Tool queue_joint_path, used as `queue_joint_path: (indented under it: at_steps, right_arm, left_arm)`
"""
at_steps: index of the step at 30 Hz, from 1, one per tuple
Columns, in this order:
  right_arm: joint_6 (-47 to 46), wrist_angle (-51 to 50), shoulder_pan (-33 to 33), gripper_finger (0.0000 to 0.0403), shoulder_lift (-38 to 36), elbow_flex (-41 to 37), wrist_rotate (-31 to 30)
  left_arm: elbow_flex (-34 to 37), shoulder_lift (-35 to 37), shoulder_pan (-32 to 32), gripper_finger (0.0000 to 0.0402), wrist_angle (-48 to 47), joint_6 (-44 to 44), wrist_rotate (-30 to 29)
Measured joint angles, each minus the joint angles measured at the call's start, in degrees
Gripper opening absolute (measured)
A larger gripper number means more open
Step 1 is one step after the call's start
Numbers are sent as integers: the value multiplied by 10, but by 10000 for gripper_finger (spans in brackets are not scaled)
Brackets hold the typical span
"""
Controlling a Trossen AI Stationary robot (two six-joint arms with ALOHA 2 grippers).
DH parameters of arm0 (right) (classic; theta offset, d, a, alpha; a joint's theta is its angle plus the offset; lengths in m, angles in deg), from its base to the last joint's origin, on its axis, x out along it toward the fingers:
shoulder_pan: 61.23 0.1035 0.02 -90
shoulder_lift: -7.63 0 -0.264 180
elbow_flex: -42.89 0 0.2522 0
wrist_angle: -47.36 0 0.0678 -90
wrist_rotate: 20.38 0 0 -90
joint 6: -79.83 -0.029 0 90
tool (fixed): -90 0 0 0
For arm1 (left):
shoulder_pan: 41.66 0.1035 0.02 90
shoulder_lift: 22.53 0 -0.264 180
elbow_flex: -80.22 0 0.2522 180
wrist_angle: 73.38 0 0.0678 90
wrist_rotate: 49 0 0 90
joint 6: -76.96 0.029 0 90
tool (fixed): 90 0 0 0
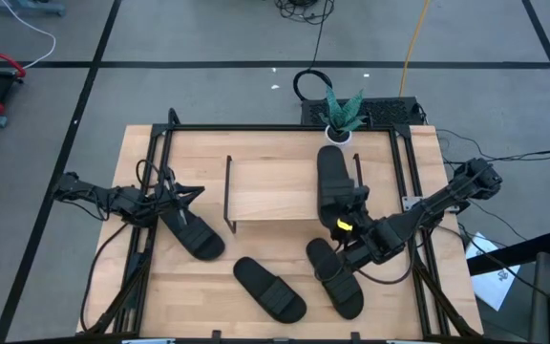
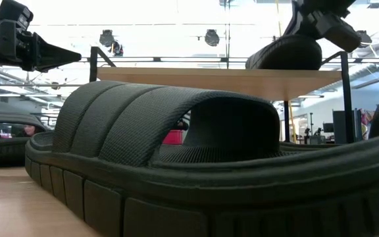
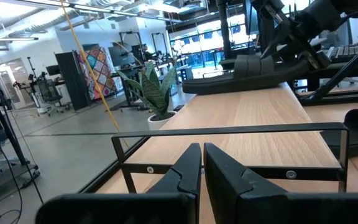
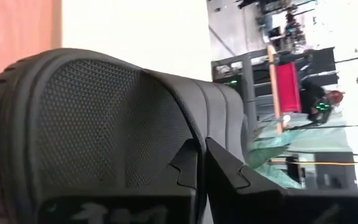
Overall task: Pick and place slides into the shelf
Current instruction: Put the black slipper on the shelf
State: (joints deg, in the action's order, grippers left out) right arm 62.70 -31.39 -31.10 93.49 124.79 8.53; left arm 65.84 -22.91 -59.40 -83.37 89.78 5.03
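Note:
Four black slides show. One slide [image 1: 332, 180] lies lengthwise on the right part of the shelf's [image 1: 270, 191] light top board, and my right gripper [image 1: 348, 222] is shut on its strap. The low view shows that slide [image 2: 285, 54] on the board [image 2: 229, 76] under the right gripper [image 2: 318, 26]. Three slides lie sole-down on the table: near left [image 1: 195, 235], near middle [image 1: 269, 289] and near right [image 1: 334, 278]. My left gripper [image 1: 185, 196] hovers shut just left of the shelf, above the left slide's far end, at board height [image 2: 41, 51]. My right gripper pinches the edge of the slide's strap between its two fingers. The fingers come slanting down from the table's near right. The slide rests on the shelf's top board [image 3: 247, 74].
A potted plant [image 1: 341, 115] stands at the table's far edge, just behind the shelf. Black rails [image 1: 151, 239] run along the table's left and right sides. The shelf's thin wire side frame [image 3: 229, 130] stands right before my left gripper [image 3: 201, 171].

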Motion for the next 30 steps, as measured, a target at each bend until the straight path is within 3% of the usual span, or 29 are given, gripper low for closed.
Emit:
queue_joint_path:
  at_steps: [4,9,18,25,30]
  right_arm:
    - [-26,7,-1,29,0,0,31]
    - [-50,13,1,102,0,0,55]
    - [-40,31,7,202,-20,0,59]
    - [-17,45,10,214,-78,0,62]
    - [18,109,14,169,-125,0,61]
  left_arm:
    - [0,0,0,26,0,-1,0]
    - [0,0,0,26,0,-1,0]
    - [0,0,0,26,0,-3,0]
    - [0,0,0,26,0,-3,0]
    - [0,0,0,26,0,-3,0]
